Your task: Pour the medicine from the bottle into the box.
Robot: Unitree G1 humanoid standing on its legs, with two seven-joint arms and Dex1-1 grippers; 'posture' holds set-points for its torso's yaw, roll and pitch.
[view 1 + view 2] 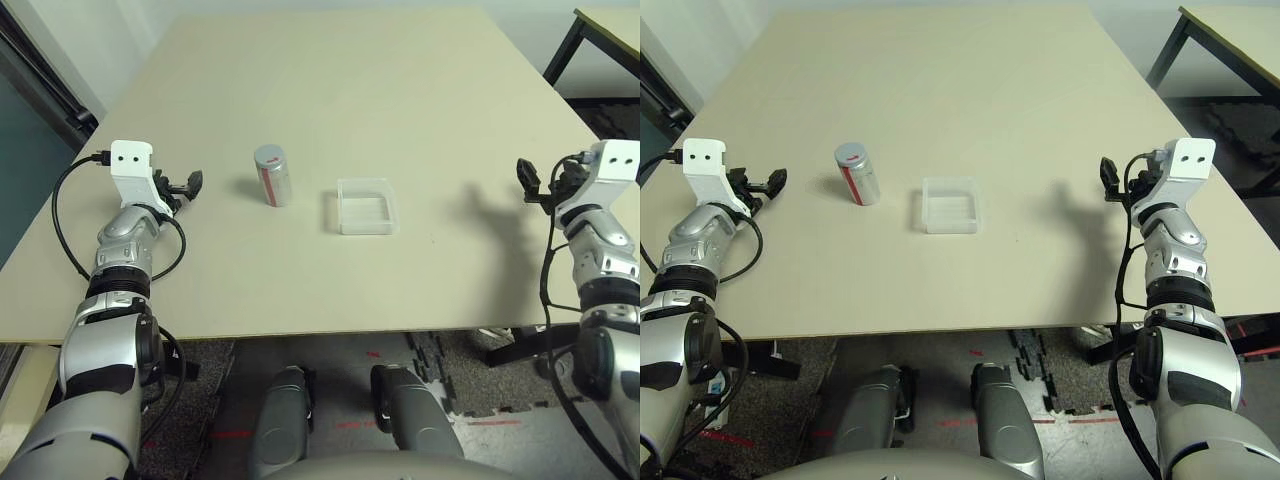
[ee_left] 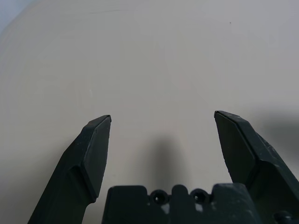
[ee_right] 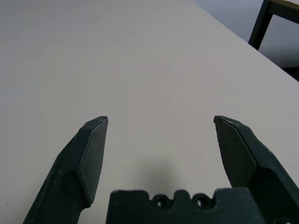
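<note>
The bottle (image 1: 272,175), silvery-grey with a red-and-white label, stands upright near the middle of the beige table (image 1: 330,90). Just to its right lies the box (image 1: 366,206), a shallow clear plastic square with nothing visible inside. My left gripper (image 1: 190,184) hovers over the table well to the left of the bottle, open, with bare tabletop between its fingers (image 2: 93,149). Far to the right of the box, my right gripper (image 1: 528,178) is raised near the table's right edge, also open and holding nothing, as its wrist view shows (image 3: 161,121).
A dark table leg and frame (image 1: 565,45) of another table stand beyond the far right corner. Black cables (image 1: 62,225) loop beside my left forearm. The table's front edge (image 1: 300,335) runs just ahead of my body.
</note>
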